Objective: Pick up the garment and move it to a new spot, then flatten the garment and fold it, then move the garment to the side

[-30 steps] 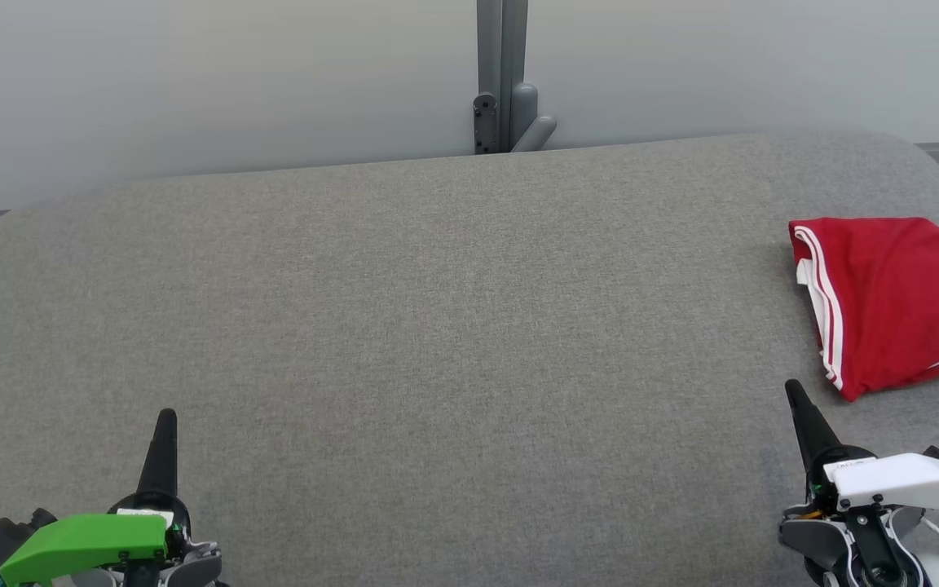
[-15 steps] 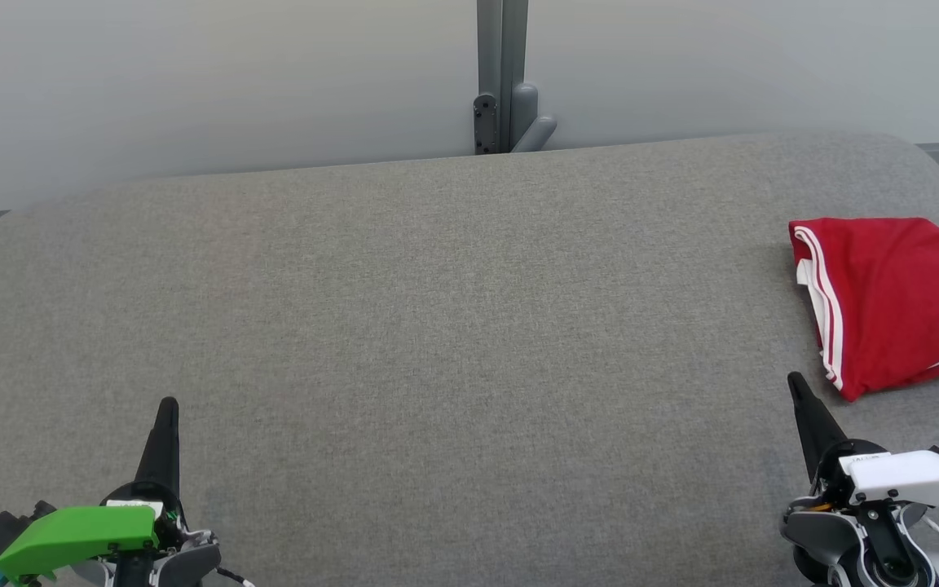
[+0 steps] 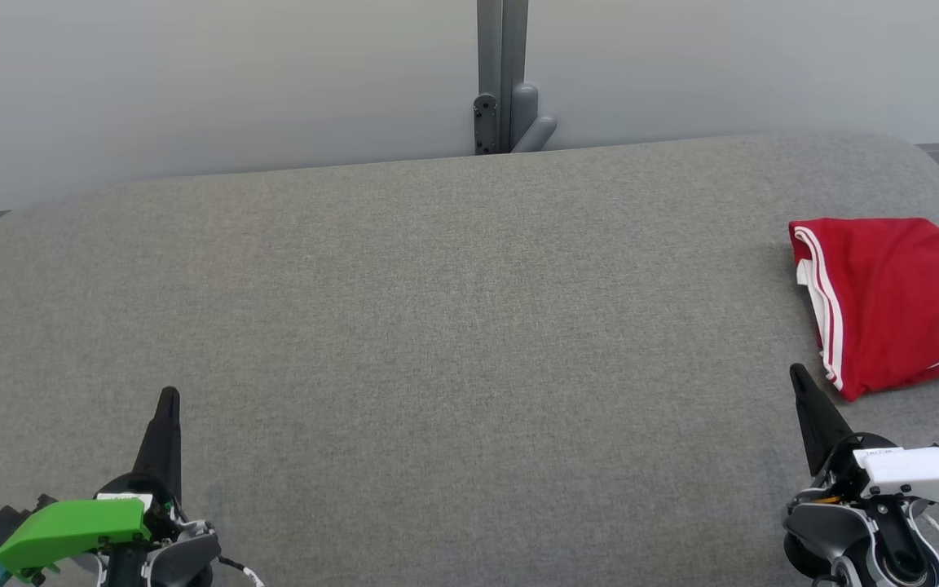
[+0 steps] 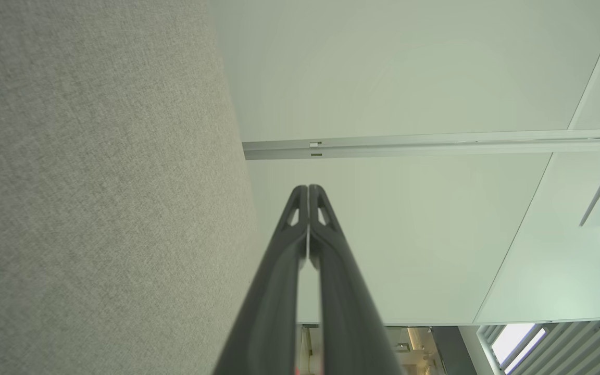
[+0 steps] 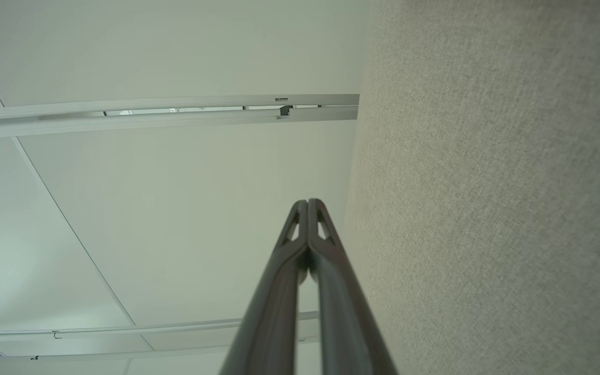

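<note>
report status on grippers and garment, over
Both shut, empty: left gripper, right gripper. Red garment lies at right of grey cushion, ungripped. Nothing between it and right gripper.

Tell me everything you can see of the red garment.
The red garment looks like soft fabric, with two white stripes along its left edge and white showing beneath. It lies folded over and slightly rumpled at the right of the grey upholstered surface, cut off by the head view's right edge. In view it rests on that surface alone; the shut right gripper points toward its lower corner, apart from it.
</note>
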